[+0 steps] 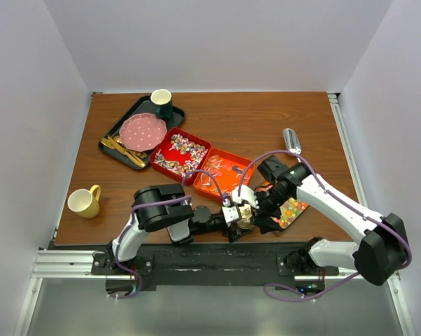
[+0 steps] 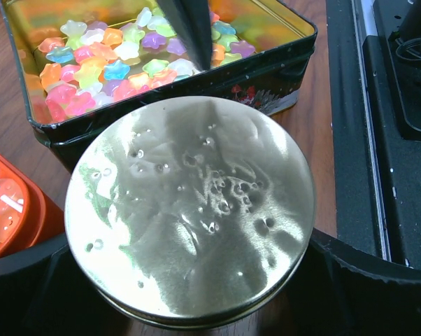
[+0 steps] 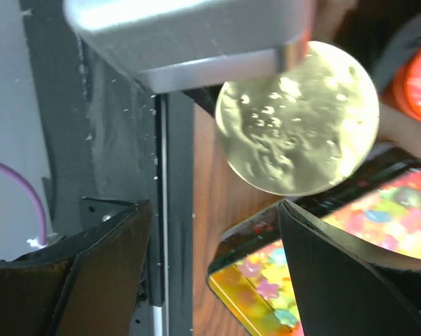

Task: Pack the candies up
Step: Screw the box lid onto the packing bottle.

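Observation:
My left gripper (image 1: 240,214) is shut on a jar with a round gold lid (image 2: 189,210), which fills the left wrist view between its two black fingers (image 2: 378,280). The jar (image 1: 244,213) is held just left of an open black tin (image 1: 292,211) filled with colourful star-shaped candies (image 2: 119,63). My right gripper (image 1: 265,207) is open and empty, its fingers (image 3: 357,280) spread wide over the tin's near corner (image 3: 266,280). One right finger (image 2: 189,28) hangs over the tin's candies. The lid (image 3: 298,119) shows just beyond the right gripper (image 3: 217,231).
Two red trays hold more candies: wrapped ones (image 1: 179,154) and lollipops, the nearer one also in the left wrist view (image 2: 15,210). A silver scoop (image 1: 291,140) lies behind. A black tray (image 1: 114,137) with pink plate, cutlery and cup stands back left. A yellow mug (image 1: 84,201) stands at left.

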Controlling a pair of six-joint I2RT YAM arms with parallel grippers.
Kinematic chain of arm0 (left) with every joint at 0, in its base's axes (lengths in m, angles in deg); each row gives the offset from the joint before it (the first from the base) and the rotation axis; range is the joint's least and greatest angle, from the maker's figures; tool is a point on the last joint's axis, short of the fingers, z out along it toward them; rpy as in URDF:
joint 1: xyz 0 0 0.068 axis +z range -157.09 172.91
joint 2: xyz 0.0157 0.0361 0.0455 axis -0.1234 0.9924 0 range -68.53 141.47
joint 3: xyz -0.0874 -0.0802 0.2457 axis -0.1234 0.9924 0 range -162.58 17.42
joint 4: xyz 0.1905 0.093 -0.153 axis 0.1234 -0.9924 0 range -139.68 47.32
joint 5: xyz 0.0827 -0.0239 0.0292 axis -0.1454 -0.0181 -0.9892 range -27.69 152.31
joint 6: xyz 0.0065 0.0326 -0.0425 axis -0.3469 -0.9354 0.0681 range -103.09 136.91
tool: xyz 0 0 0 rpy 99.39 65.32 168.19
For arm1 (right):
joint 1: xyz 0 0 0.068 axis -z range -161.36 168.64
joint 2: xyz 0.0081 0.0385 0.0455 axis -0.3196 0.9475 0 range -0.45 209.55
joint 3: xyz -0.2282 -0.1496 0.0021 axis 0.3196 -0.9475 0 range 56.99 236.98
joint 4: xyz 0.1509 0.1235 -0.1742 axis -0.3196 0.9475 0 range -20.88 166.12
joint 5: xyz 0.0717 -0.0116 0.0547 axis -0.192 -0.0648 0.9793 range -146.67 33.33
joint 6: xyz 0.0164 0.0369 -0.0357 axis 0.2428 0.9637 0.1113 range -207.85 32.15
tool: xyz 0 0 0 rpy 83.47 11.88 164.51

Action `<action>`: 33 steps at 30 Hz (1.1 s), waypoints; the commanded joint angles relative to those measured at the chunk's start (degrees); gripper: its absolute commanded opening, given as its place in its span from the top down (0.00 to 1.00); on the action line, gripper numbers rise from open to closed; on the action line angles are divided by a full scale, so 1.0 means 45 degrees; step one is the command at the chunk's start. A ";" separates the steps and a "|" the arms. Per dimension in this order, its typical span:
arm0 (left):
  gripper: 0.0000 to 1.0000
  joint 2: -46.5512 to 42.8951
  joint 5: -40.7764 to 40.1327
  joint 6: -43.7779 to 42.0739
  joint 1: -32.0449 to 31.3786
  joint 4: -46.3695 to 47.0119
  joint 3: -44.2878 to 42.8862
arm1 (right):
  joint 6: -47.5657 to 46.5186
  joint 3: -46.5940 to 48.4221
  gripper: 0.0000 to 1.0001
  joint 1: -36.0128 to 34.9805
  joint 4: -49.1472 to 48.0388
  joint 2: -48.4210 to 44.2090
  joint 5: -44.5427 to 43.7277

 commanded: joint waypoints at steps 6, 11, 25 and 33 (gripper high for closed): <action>1.00 0.0890 -0.0587 -0.0197 0.0453 0.0969 0.0418 | -0.1188 0.0308 0.14 0.0097 -0.2555 -0.0746 0.0436; 1.00 0.0890 -0.0548 -0.0159 0.0434 0.0969 0.0418 | -0.3645 0.0444 0.12 0.0097 -0.2107 0.0095 0.1100; 1.00 0.0948 -0.0548 -0.0178 0.0434 0.0989 0.0398 | -0.5742 0.0505 0.01 0.0059 -0.1752 0.2088 0.1707; 1.00 0.0987 -0.0509 -0.0178 0.0434 0.0872 0.0359 | -0.5705 0.0132 0.11 0.0058 -0.2262 0.2070 0.1532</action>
